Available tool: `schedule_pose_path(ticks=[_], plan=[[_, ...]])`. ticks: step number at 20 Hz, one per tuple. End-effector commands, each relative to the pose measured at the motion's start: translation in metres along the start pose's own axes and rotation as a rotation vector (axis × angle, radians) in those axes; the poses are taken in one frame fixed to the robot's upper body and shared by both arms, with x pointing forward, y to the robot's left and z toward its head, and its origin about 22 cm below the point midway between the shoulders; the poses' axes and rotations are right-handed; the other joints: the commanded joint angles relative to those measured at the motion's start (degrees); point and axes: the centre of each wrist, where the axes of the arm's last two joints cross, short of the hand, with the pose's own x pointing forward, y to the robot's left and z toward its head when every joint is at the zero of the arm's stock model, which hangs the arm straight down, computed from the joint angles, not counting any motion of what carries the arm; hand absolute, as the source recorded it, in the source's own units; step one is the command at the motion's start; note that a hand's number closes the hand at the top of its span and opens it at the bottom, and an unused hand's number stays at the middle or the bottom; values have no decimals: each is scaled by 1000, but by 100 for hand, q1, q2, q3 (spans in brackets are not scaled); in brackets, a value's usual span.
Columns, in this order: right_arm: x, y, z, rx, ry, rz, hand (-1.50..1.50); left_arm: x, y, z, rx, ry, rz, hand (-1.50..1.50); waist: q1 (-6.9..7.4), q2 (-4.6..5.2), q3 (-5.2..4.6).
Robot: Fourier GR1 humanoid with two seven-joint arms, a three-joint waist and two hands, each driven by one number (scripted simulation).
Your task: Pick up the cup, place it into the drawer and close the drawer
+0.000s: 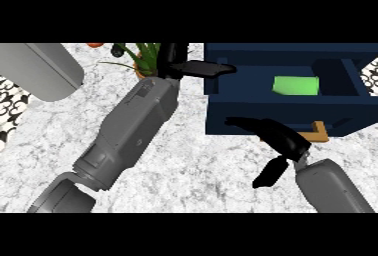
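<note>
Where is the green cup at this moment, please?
In the head view the green cup lies inside the open dark blue drawer at upper right, beyond the right hand.

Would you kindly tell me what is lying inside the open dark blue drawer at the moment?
A green cup lies inside the dark blue drawer. The drawer's front wall hides the compartment's near part, so whether anything else lies there cannot be seen.

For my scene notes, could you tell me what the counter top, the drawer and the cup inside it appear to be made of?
Counter top: likely marble or stone, white with grey mottling. Drawer: probably painted wood, flat matte navy panels; its handle looks like bare tan wood. Cup: possibly plastic, uniform bright green.
</note>
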Motion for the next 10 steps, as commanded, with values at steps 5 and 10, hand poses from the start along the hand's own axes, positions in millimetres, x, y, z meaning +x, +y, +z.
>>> schedule_pose_path(ticks=[5,10], plan=[[-54,12,-39,-20,121,13,150,-3,45,14,9,-6,29,-150,458,-18,3],[-72,-38,-36,-167,56,-18,150,-5,53,22,-10,1,52,-150,625,59,16]])
